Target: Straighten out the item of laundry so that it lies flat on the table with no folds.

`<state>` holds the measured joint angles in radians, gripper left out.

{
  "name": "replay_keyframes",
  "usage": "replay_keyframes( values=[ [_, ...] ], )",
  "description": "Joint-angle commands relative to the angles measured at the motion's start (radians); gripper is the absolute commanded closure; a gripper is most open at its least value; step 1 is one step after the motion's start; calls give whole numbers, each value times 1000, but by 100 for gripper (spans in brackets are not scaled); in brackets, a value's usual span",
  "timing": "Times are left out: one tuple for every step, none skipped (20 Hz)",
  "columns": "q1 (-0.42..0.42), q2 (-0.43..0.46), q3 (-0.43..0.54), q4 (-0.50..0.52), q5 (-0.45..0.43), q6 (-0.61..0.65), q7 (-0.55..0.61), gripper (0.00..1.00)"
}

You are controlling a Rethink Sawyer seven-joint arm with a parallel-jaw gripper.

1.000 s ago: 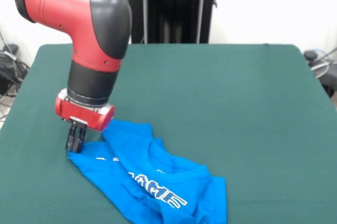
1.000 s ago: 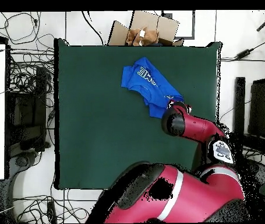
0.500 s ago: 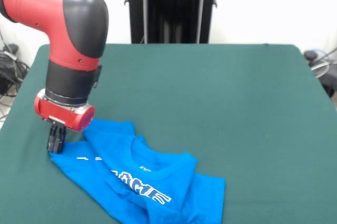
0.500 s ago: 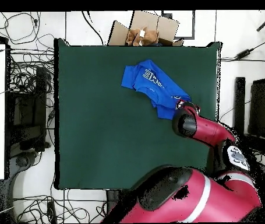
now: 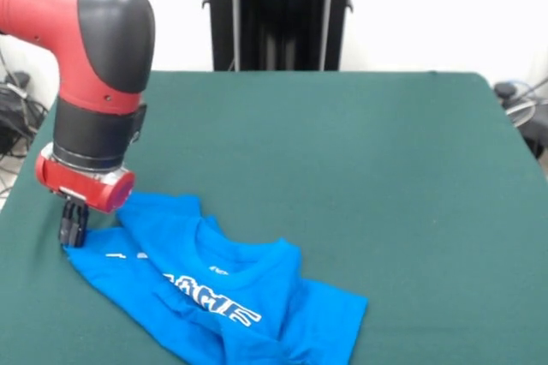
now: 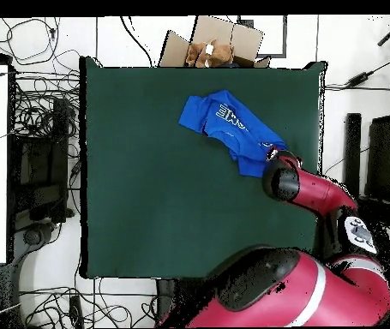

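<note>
The item of laundry (image 5: 214, 296), a bright blue T-shirt, lies rumpled near the front view's lower left part of the green surface (image 5: 360, 176), with folds across the body and one sleeve doubled over. White block lettering with dark outlines runs across the chest; the folds cut it short, and the letters that show cannot be read with confidence, perhaps ending in "GE". The shirt's lower edge runs out of the front view at the bottom. The end effector (image 5: 74, 226) is closed on the item of laundry at its corner nearest the surface's edge, fingers pointing down. In the overhead view the arm's wrist covers the end effector, and the shirt (image 6: 230, 131) sits near a brown cardboard box (image 6: 215, 43) beyond the surface
</note>
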<state>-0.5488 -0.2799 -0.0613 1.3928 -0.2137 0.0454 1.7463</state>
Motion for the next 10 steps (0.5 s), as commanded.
replay_keyframes(
  values=[
    [-69, 126, 15, 11, -125, 189, -91, 100],
    [-77, 125, 23, 6, -143, 191, -106, 100],
    [-81, 124, 28, 1, -153, 194, -110, 100],
    [-86, 124, 31, -4, -164, 196, -116, 100],
    [-91, 123, 35, -10, -176, 197, -122, 100],
    [-97, 122, 41, -17, -196, 197, -137, 100],
    [-102, 121, 46, -25, -216, 196, -152, 100],
    [-117, 120, 62, -36, -249, 201, -190, 100],
    [-130, 119, 74, -42, -265, 205, -202, 100],
    [-159, 114, 98, -44, -289, 206, -226, 100]
  ],
)
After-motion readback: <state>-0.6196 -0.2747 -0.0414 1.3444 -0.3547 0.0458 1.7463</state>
